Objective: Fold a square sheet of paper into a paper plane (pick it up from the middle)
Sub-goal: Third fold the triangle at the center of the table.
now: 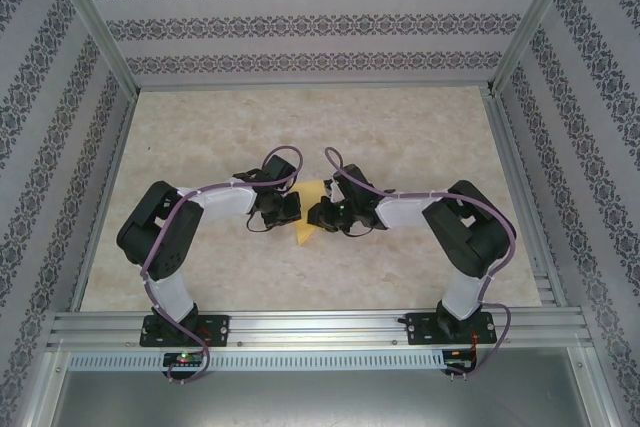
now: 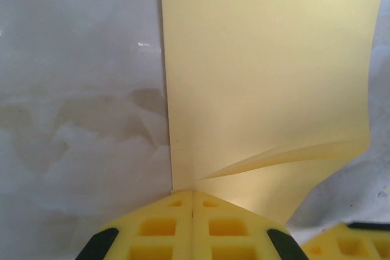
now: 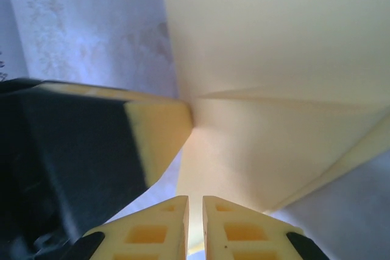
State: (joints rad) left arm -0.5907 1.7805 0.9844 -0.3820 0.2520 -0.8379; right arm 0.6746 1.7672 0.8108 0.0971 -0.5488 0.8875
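Left gripper (image 2: 192, 198): yellow ribbed pads pressed flat together, pinching edge of thin, plain yellow paper sheet (image 2: 262, 71). Sheet sits between both grippers at table middle; broad smooth face stretches away from pads, one crease fans rightward from pinch point, right edge bends. Right gripper (image 3: 195, 204): pads almost meeting, thin slit, paper beyond it. Around: beige mottled tabletop (image 1: 400, 127), patterned wall panels (image 1: 300, 7), aluminium frame rail (image 1: 320, 327). In top view, black wrists overlap sheet, only small yellow patches visible.
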